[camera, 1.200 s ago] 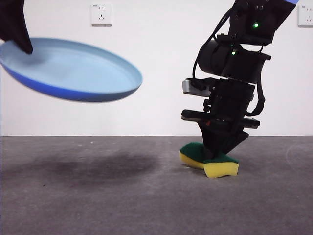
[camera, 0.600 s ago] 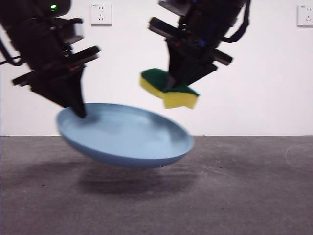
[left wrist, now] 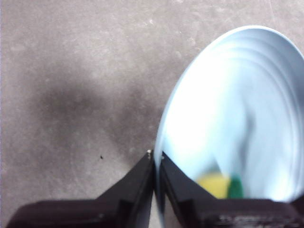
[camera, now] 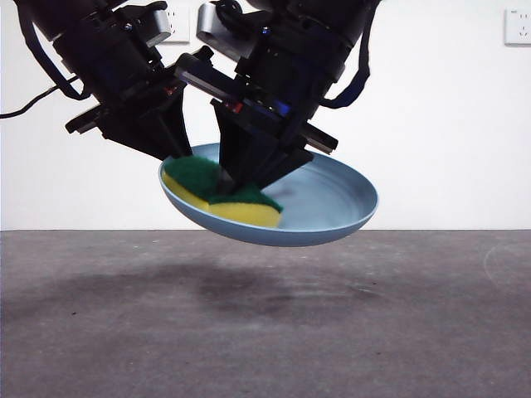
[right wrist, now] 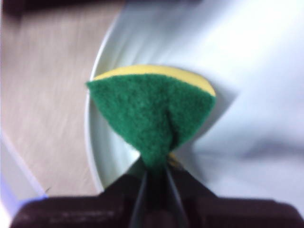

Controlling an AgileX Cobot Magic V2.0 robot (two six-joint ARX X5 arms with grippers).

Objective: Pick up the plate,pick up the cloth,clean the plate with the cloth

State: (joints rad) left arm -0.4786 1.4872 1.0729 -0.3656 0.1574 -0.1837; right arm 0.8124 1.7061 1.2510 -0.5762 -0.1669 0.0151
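The light-blue plate (camera: 332, 203) hangs tilted above the table in the front view. My left gripper (camera: 178, 153) is shut on its rim at the left; the left wrist view shows the jaws pinching the plate's edge (left wrist: 157, 159). My right gripper (camera: 236, 178) is shut on the cloth (camera: 220, 195), a yellow sponge with a green scouring layer, and presses it into the plate's near-left part. In the right wrist view the cloth (right wrist: 152, 109) lies green side up against the plate (right wrist: 256, 61). A bit of the cloth (left wrist: 218, 184) shows in the left wrist view.
The grey table (camera: 265, 332) lies below, with the plate's shadow on it. A white wall with sockets (camera: 518, 25) stands behind.
The plate has moved right and a little higher. The right gripper has brought the cloth down and left into the plate. Both arms have come together at the middle.
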